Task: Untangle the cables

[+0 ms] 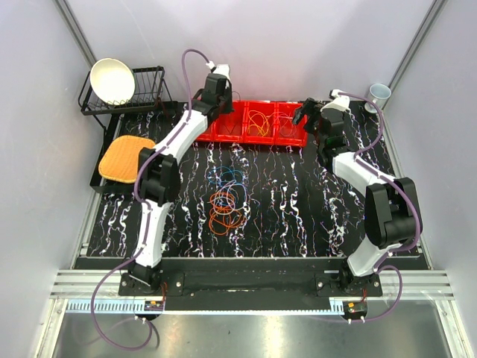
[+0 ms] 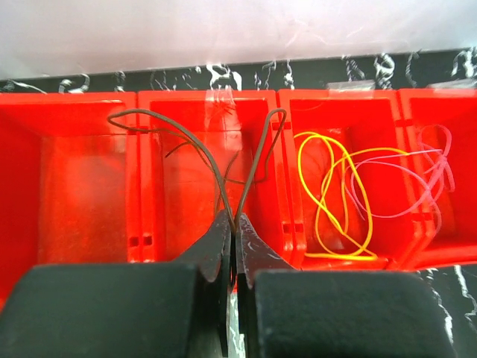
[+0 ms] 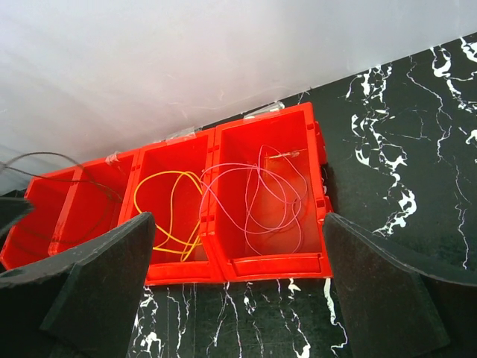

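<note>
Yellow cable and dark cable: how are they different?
The yellow cable is bright; the dark cable is brownish grey. The yellow cable lies loose inside a red bin with nothing holding it; the dark cable is pinched by the left end effector, and its loops stand up over the neighbouring bin. The yellow cable crosses a pink cable; the dark cable looks alone. Both are thin, bendy loops.

A thin dark cable (image 2: 258, 160) arches up from the pinched left gripper (image 2: 233, 224). Just to its right lies a looped yellow cable (image 2: 345, 179), then a pinkish cable (image 3: 253, 195) ahead of the wide-spread right gripper (image 3: 235, 224). An orange cable (image 1: 226, 209) and a blue cable (image 1: 228, 177) lie tangled in front of both.
</note>
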`<control>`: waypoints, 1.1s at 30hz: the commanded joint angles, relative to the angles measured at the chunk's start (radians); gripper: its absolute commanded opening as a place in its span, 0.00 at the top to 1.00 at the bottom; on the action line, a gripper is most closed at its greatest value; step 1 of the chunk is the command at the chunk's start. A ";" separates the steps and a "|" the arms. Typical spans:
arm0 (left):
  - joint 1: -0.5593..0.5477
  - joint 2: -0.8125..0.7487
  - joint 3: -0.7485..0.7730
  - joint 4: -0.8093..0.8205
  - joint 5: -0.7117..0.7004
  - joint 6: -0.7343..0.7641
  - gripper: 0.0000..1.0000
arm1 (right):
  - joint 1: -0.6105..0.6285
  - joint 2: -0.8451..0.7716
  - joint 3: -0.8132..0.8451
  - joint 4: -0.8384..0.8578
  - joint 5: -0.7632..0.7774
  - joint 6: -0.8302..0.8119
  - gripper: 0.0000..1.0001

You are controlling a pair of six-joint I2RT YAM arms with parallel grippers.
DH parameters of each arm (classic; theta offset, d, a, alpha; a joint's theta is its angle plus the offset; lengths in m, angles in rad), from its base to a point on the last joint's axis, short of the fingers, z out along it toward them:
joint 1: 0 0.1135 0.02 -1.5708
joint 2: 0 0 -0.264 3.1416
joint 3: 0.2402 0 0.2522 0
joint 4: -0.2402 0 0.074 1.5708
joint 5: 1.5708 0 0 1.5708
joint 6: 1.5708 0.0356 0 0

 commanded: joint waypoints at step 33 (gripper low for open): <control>0.037 0.098 0.044 0.087 0.099 -0.027 0.46 | 0.000 0.049 0.095 -0.019 -0.059 0.002 0.00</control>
